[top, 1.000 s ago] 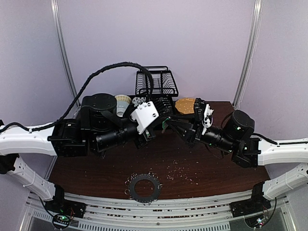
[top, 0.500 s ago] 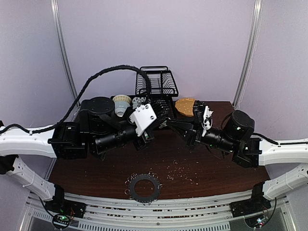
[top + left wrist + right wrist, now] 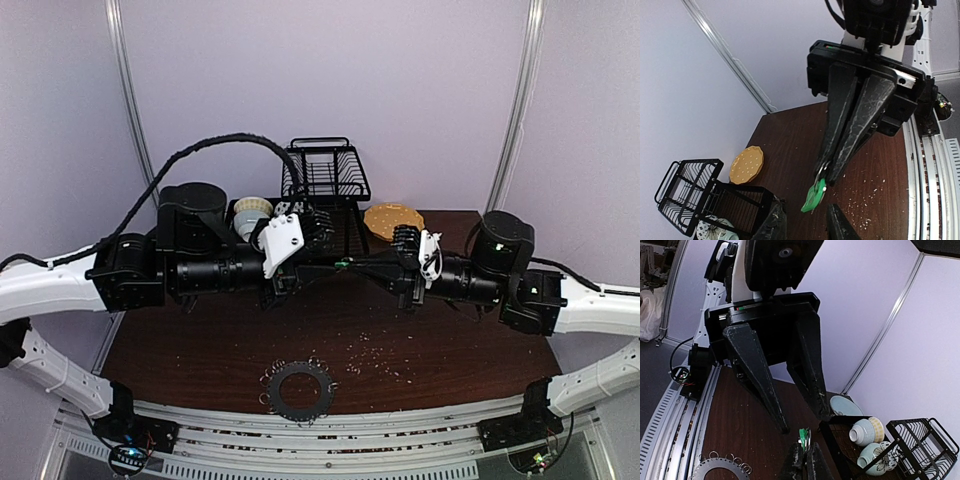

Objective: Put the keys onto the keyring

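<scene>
Above the middle of the dark brown desk (image 3: 190,345), well off its surface, the right gripper (image 3: 824,175) is pinched closed on the green key (image 3: 814,195). The left gripper (image 3: 805,423) faces it tip to tip, fingers spread apart and holding nothing. The keyring (image 3: 298,390) lies flat at the middle of the near edge, pale crumbs (image 3: 375,352) just to its right, while a black wire rack (image 3: 325,175), bowls (image 3: 254,214) and a yellow disc (image 3: 385,218) crowd the far edge before plain lilac walls (image 3: 400,90).
</scene>
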You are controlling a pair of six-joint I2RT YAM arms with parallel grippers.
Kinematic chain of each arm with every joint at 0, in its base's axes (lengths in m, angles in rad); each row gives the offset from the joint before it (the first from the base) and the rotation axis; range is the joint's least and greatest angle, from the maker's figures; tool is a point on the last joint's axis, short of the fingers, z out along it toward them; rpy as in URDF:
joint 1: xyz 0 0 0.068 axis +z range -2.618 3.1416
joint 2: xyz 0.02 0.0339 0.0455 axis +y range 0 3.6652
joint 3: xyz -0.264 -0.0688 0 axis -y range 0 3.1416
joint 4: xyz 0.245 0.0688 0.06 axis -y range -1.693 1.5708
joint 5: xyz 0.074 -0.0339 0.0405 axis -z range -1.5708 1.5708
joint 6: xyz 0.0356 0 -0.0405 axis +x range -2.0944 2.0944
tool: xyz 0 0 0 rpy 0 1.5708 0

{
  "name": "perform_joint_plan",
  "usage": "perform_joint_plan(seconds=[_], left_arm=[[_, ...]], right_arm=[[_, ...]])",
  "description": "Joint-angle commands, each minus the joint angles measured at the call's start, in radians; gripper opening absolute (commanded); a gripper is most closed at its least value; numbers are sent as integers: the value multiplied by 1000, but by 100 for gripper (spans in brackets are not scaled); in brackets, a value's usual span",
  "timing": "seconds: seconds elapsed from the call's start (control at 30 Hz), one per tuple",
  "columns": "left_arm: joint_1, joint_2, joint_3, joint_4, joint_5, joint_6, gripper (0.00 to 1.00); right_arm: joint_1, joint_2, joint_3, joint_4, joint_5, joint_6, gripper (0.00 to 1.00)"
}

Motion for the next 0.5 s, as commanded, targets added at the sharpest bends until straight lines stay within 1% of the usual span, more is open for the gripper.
perform_joint_plan(seconds=[0.0, 0.1, 0.17, 0.23, 0.3, 0.33, 0.47], left_arm=[[0, 37, 42, -25, 118, 21, 29], [0, 35, 30, 26, 131, 15, 29], [0, 28, 18, 49, 146, 15, 26], [0, 32, 17, 49, 148, 13, 20], [0, 42, 24, 31, 130, 14, 11], [0, 45, 26, 21, 125, 15, 10], [0, 47, 28, 9, 108, 22, 9]], right_arm=[[4, 0, 36, -110, -87, -69, 0], [4, 4, 44, -128, -111, -83, 0], [5, 3, 46, -137, -117, -90, 0], [4, 2, 47, -140, -118, -91, 0], [5, -3, 46, -135, -128, -87, 0], [5, -5, 45, -129, -132, -85, 0], [5, -8, 42, -123, -133, -85, 0]])
